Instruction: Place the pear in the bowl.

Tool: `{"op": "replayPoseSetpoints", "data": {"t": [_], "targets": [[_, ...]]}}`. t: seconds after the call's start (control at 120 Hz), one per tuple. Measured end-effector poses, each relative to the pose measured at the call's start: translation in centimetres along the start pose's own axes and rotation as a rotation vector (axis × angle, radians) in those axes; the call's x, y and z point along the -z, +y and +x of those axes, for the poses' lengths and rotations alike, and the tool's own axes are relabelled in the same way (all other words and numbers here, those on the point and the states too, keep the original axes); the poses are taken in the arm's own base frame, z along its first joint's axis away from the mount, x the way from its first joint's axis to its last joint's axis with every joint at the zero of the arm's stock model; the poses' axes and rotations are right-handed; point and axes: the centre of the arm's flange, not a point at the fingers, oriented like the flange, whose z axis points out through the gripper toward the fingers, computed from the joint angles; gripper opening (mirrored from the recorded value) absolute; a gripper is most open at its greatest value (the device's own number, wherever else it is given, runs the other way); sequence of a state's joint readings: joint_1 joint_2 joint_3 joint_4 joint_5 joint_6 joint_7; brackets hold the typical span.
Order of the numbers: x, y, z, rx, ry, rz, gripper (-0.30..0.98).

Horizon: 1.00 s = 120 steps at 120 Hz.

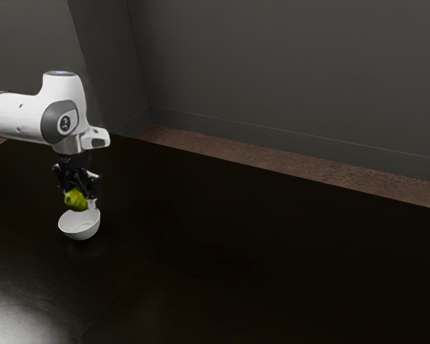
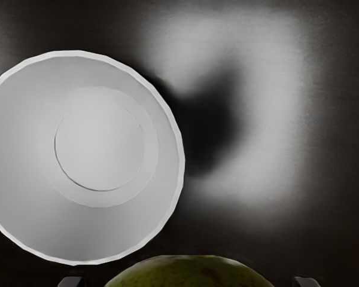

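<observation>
Sitting on the dark table at the left of the exterior view, the bowl is being shown with the pear just above its rim. Farther up the frame, the pear is being pinched between the two fingers of the black gripper. Judging by the wrist view, it is being held off the bowl's centre, so by a release here a bounce off the rim is being risked. By a low sideways move the bowl could be shoved; by a loose grip on rounded skin, an early drop is being invited.
</observation>
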State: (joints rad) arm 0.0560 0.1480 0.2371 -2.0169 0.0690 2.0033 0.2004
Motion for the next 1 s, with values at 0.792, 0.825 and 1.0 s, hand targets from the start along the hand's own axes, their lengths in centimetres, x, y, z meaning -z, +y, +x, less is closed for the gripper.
{"op": "replayPoseSetpoints", "data": {"t": [0.792, 0.825, 1.0], "targets": [[-5.5, -4.1, 2.6, -0.094, -0.016, 0.071, 0.33], [-5.7, -3.9, 2.8, -0.099, -0.015, 0.07, 0.33], [-6.2, -3.8, 3.6, -0.113, -0.011, 0.07, 0.33]]}}
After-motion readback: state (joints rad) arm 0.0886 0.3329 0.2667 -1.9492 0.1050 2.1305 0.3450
